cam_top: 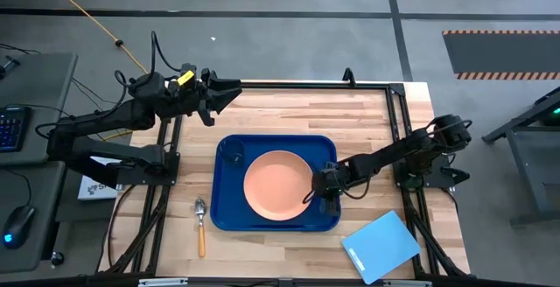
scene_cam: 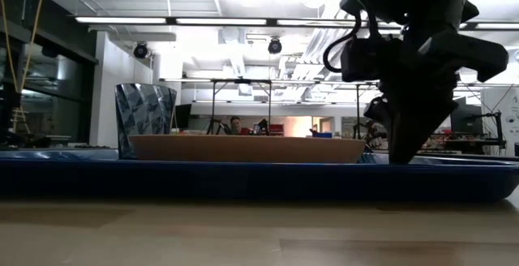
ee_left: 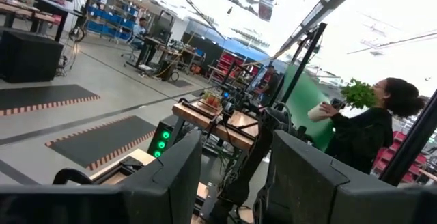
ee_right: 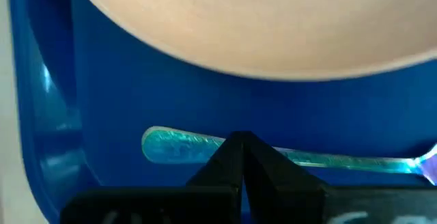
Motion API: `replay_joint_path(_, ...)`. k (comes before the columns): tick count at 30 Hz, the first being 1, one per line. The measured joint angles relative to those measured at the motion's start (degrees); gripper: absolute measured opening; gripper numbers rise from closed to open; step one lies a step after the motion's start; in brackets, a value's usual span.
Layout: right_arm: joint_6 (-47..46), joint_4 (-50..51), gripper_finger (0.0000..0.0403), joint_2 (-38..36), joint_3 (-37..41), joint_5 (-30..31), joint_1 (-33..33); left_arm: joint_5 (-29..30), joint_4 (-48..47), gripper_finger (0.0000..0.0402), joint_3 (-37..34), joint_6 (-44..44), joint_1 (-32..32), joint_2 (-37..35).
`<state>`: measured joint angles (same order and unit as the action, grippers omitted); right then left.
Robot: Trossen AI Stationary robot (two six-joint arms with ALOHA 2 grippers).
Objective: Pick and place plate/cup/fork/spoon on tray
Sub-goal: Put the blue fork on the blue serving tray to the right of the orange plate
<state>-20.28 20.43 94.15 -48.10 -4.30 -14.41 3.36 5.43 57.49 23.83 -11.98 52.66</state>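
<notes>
The dark-blue tray (cam_top: 226,217) lies mid-table. On it sit the salmon-pink plate (cam_top: 278,185) and, in its far-left corner, the small dark cup (cam_top: 232,153). The orange-handled spoon (cam_top: 200,227) lies on the table left of the tray. My right gripper (cam_top: 327,192) points down into the tray's right side, between plate and rim, shut over the bluish-handled fork (ee_right: 171,146). In the low view it (scene_cam: 403,154) stands right of the plate (scene_cam: 243,148). My left gripper (cam_top: 229,94) is open and empty, raised at the table's far left. My right gripper is over the fork's handle about its middle (ee_right: 202,144), with nothing between its two fingertips (ee_right: 239,157). The fingers come from above, pointing down, and lie across the fork. The fork lies level along the tray floor beside the plate.
A light-blue flat board (cam_top: 382,246) lies on the table near the front right corner. Black frame rails run along the table's left, right and far edges. Bare wood shows on the far side of the tray.
</notes>
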Motion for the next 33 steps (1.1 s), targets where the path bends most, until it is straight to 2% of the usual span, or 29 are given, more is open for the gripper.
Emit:
replay_joint_path(20,8.7,3.8,0.0000,0.0,0.0,-2.1,0.0,0.1,0.0,0.0172,0.0,0.0,0.0,0.0)
replay_joint_path(33,4.8,2.3,0.0000,-0.8,-2.4,-1.7,-1.0,0.1,-0.2,0.0172,0.0,0.0,0.0,0.0)
